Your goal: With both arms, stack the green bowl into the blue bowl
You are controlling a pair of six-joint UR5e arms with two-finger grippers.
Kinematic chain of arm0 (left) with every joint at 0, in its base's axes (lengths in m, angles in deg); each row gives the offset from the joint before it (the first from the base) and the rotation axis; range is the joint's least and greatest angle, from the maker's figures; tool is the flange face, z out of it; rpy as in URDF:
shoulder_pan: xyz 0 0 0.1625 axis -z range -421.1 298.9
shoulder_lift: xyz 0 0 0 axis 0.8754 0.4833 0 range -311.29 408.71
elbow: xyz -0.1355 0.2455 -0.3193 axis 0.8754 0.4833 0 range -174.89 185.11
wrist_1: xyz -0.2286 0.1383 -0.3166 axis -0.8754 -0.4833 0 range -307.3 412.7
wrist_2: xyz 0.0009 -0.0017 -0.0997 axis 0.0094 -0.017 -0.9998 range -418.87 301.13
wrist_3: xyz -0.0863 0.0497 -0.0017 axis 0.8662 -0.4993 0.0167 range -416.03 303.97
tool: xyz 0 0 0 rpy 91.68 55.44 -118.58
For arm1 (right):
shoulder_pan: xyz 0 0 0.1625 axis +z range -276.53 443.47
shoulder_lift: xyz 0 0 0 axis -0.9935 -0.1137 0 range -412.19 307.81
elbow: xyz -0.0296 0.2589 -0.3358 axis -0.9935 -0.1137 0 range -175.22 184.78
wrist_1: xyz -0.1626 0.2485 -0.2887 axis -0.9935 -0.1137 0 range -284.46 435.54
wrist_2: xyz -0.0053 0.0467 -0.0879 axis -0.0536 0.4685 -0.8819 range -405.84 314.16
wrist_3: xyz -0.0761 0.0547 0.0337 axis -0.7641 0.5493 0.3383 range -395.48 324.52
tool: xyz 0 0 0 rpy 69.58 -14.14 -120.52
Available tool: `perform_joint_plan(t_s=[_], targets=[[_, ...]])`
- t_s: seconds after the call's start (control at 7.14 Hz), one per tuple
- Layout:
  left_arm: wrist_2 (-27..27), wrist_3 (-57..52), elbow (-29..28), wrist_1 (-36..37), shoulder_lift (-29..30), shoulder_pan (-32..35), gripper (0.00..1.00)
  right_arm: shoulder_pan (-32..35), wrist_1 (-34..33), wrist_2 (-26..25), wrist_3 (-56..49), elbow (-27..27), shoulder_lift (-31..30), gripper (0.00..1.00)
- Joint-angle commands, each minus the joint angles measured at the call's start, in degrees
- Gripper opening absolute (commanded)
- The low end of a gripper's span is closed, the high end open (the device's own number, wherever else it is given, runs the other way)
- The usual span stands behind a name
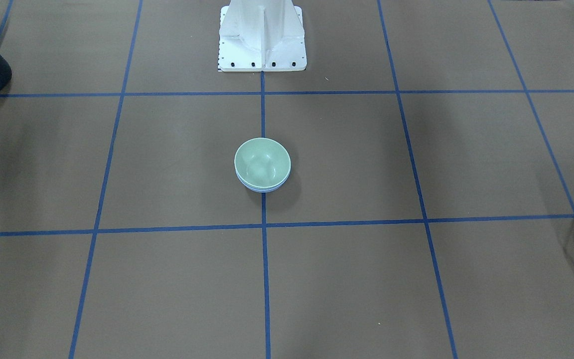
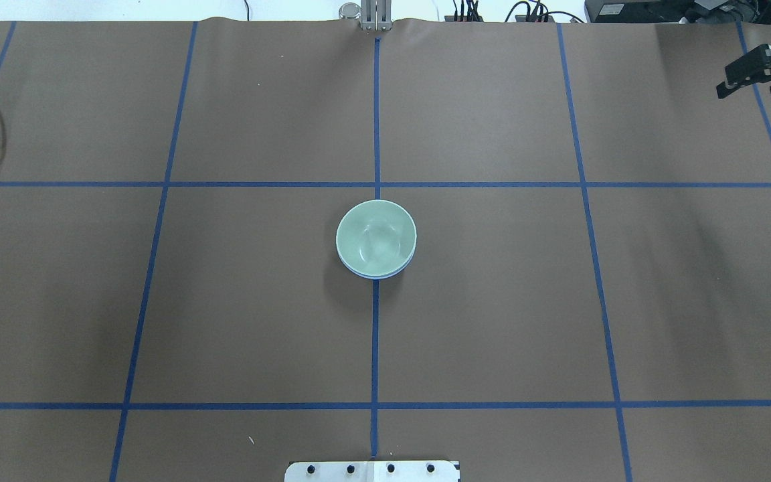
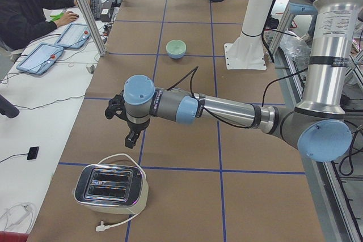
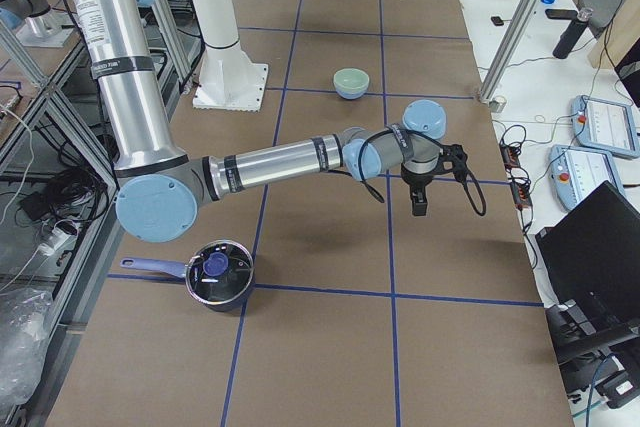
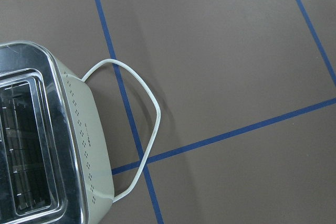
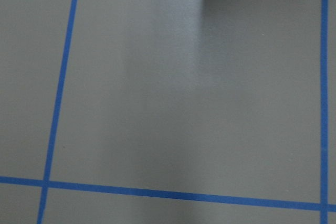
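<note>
The green bowl (image 1: 262, 159) sits nested inside the blue bowl (image 1: 262, 189) at the middle of the table, on the centre tape line. Only a thin blue rim shows under it. The stack also shows in the overhead view: green bowl (image 2: 376, 235), blue bowl (image 2: 376, 276). My right gripper (image 2: 748, 90) hangs at the far right edge of the table, well away from the bowls, its fingers apart and empty. My left gripper (image 3: 129, 134) shows only in the exterior left view, above the toaster end of the table; I cannot tell whether it is open or shut.
A toaster (image 3: 110, 188) with a white cord (image 5: 142, 129) stands at the table's left end. A dark pot with a lid (image 4: 218, 272) stands at the right end. The white pedestal (image 1: 262, 35) stands at the robot's side, behind the bowls.
</note>
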Motion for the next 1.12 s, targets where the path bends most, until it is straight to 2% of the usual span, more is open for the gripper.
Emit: perform_joint_plan(t_s=[0.0, 0.98], targets=[[0.23, -0.06, 0.0, 0.06, -0.22, 0.07, 0.98, 2.38, -0.13, 0.37, -3.65, -0.13, -3.5, 1.0], [0.41, -0.06, 0.61, -0.03, -0.66, 0.07, 0.98, 2.91, -0.04, 0.2, -3.66, -0.4, -4.22, 1.0]])
